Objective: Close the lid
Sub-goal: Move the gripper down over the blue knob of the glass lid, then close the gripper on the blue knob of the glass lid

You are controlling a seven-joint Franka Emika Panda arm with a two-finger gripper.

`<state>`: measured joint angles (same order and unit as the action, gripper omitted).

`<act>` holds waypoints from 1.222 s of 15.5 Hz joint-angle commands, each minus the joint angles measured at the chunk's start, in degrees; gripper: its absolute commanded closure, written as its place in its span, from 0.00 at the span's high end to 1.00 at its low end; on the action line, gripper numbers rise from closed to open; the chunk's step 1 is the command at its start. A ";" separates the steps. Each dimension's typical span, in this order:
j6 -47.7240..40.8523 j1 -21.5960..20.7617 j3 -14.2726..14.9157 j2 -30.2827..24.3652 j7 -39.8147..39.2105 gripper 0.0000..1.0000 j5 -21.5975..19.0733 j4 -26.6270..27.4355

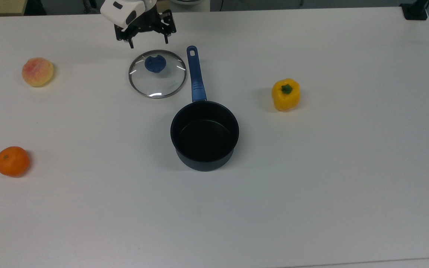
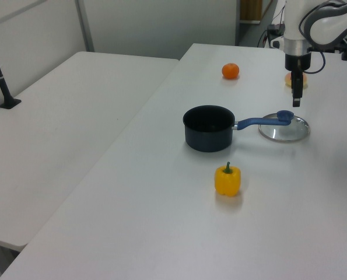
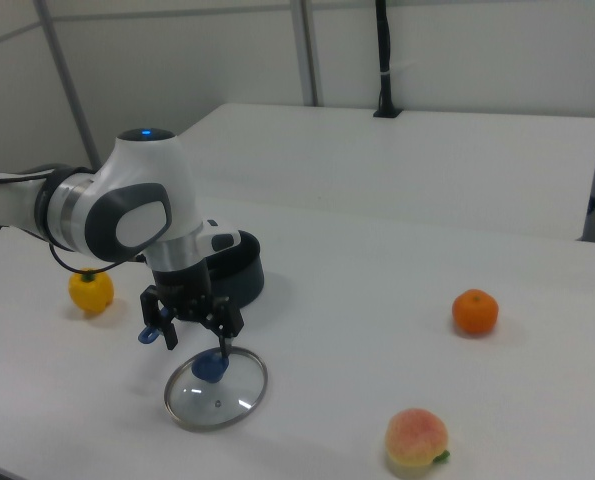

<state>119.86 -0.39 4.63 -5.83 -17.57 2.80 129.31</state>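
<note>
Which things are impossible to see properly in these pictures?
- Peach, left view: partly hidden behind the tool.
- Pot, right view: mostly covered by the arm.
- Print on the lid, top view: too small to read.
- Arm, top view: cut off by the top edge.

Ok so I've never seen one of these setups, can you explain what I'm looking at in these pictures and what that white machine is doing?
The white machine is a robot arm, and the black part at its end is its claw, open and holding nothing. Three cameras film the same white table: one from above and one from each side. On the table stands a dark saucepan with a blue handle, uncovered. Beside the handle lies its glass lid, flat on the table, with a blue knob in the middle. The claw hangs in the air close to that lid, not touching it. Also on the table, set apart from the pan, are a yellow pepper, an orange and a peach.
</note>
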 commanded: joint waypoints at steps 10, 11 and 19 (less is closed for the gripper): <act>10.39 -2.24 -0.32 7.23 2.46 1.00 0.89 1.82; 10.48 -2.24 -0.32 7.67 2.46 0.99 0.89 1.73; 9.43 -1.45 -0.32 6.89 2.46 0.00 0.98 1.21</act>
<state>128.89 -2.15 4.32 2.32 -16.39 2.80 130.13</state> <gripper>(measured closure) 0.339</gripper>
